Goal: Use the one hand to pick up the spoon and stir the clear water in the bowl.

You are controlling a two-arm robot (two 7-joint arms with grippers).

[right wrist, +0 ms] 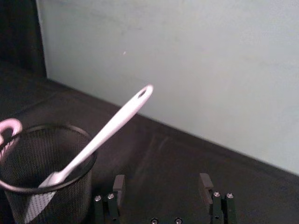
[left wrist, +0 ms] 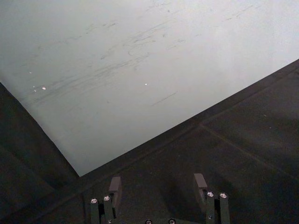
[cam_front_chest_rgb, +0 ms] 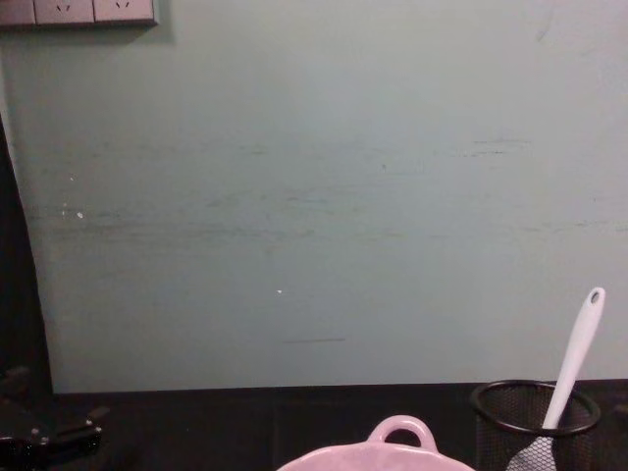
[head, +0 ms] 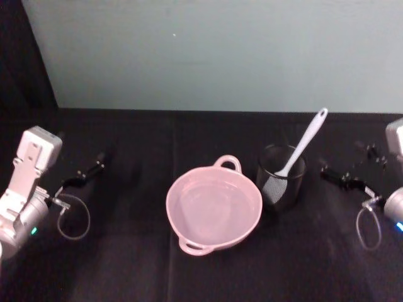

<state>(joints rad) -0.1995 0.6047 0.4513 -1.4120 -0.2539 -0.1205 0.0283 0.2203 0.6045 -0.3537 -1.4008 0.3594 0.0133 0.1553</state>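
Nothing grasped yet: spoon [head: 304, 145] stands in the mesh cup [head: 281, 176], centre-right; right gripper [right wrist: 162, 185] waits beside it, jaws released. Next, reach for the handle.

Ahead of me stands a pale grey-green wall [cam_front_chest_rgb: 324, 196], smudged with faint horizontal scuffs and a few small white specks. High in its left corner I can see a row of white wall sockets [cam_front_chest_rgb: 78, 11], cut off by the chest view's top edge. Below it lies the counter [head: 126, 264], draped in black cloth with creases, and a dark strip [head: 25, 56] runs up beside the wall's left edge.
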